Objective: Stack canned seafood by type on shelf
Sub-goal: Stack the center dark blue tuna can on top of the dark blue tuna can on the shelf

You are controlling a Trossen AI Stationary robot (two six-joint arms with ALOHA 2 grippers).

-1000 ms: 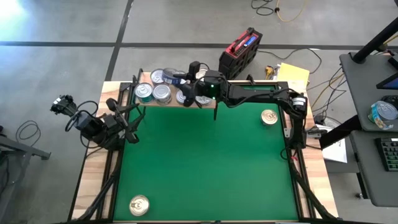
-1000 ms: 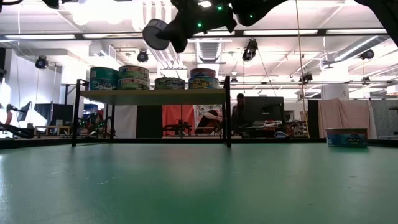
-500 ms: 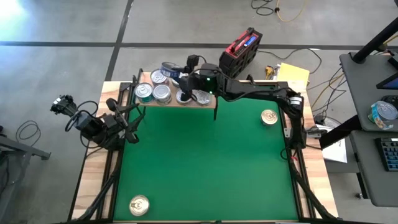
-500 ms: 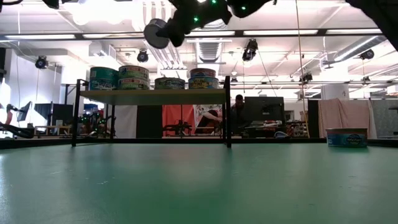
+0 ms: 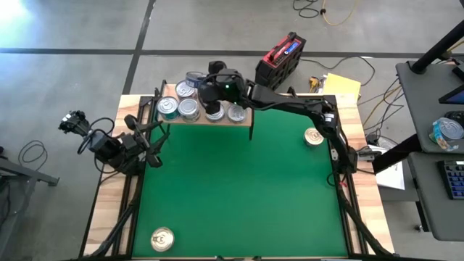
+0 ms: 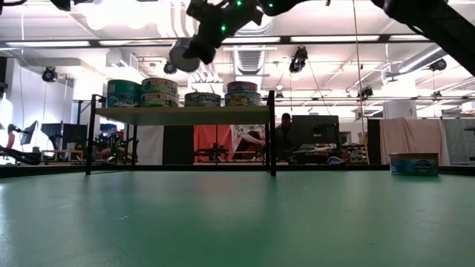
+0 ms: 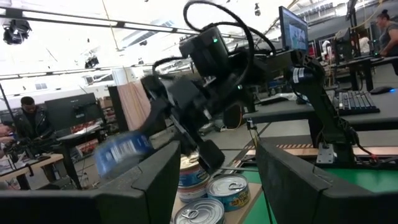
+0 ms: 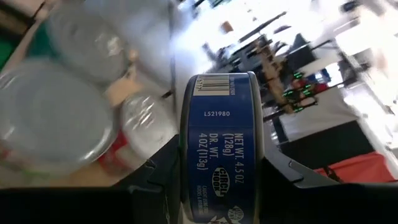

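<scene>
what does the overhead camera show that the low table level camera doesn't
Only the high view: the gold-topped can at the mat's near left corner, the left gripper waiting open at the mat's left edge, and the red case behind the table. Only the low view: the cans' side labels. Both: the right gripper holding a blue can on edge above the shelf, and a lone can on the mat's right.

Right tool point(image 5: 197, 81) holds a tin point(image 5: 193, 77) over the shelf point(image 5: 244, 116).
</scene>
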